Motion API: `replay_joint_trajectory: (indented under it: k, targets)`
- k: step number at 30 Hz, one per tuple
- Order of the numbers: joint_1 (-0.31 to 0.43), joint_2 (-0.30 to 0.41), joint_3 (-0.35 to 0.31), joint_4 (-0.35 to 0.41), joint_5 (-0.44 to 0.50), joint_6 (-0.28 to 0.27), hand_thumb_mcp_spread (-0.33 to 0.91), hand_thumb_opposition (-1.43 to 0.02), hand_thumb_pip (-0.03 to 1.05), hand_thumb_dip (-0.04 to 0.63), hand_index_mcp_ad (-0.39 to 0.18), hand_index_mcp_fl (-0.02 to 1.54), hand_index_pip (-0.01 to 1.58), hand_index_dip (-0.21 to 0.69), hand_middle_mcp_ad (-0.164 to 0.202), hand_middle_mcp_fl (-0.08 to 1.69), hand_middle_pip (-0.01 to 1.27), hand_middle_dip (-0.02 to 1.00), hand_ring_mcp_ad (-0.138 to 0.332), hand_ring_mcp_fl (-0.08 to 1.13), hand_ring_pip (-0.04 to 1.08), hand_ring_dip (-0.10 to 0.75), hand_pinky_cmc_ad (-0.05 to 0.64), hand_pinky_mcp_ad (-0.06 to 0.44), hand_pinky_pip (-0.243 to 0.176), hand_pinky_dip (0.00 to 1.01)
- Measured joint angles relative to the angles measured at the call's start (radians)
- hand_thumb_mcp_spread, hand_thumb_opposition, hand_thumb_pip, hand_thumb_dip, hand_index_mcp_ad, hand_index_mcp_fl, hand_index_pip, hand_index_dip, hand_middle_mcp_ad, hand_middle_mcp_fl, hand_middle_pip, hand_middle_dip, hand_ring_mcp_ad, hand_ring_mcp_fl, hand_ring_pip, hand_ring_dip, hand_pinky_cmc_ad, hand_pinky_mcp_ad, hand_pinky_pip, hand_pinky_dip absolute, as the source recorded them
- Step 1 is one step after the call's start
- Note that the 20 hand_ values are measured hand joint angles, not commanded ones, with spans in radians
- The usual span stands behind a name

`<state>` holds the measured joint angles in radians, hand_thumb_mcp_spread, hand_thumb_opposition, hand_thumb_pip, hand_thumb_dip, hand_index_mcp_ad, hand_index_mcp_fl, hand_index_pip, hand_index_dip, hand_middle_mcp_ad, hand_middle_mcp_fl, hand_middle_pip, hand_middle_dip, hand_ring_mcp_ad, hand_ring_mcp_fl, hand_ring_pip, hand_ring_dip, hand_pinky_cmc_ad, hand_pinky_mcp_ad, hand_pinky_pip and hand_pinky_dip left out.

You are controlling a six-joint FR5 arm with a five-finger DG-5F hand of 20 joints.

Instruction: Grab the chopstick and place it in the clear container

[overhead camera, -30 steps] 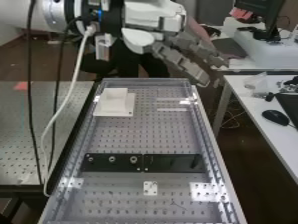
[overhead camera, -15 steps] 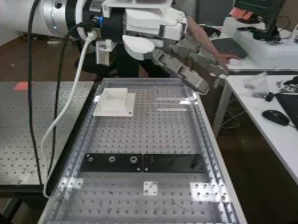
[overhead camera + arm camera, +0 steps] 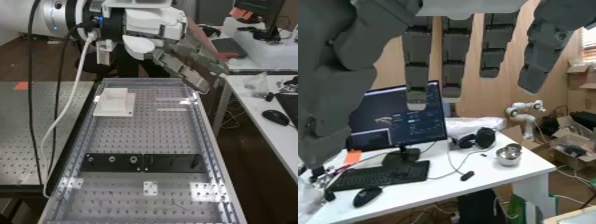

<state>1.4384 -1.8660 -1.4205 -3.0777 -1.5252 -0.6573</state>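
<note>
Fingers of the hand [image 3: 455,60] partly curled, gripping nothing; a grasp presumably still to be made. Chopstick: cannot tell where it lies. Clear container [image 3: 171,109], by best judgement, is the faint transparent piece near the perforated board's [image 3: 143,135] far right. White block [image 3: 115,102] to its left. Hand raised over the far right corner, probably for clearance. Black plate [image 3: 112,163] lies across, perhaps a fixture.

No text, label, brand, number or sign can be read. On the monitor [image 3: 424,117], in the wrist view, fine rows of marks are displayed, too small to be read. On the keyboard [image 3: 383,176], the key markings are likewise too small to be identified.
</note>
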Motion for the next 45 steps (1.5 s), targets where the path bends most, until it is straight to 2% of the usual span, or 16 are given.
replay_joint_trajectory:
  k: [25, 45]
  targets:
    - [0.001, -0.011, 0.023, 0.014, -0.050, 0.028, 0.29, -0.74, 0.31, 0.131, -0.176, 0.59, 0.03, 0.428, -0.007, 0.41, 0.12, 0.33, 0.115, 0.16, 0.12, 0.168, 0.513, 0.391, 0.051, 0.18]
    - [0.018, -0.007, 0.019, 0.015, -0.040, 0.028, 0.29, -0.74, 0.30, 0.129, -0.176, 0.59, 0.03, 0.428, -0.003, 0.41, 0.12, 0.33, 0.119, 0.16, 0.12, 0.168, 0.513, 0.393, 0.051, 0.18]
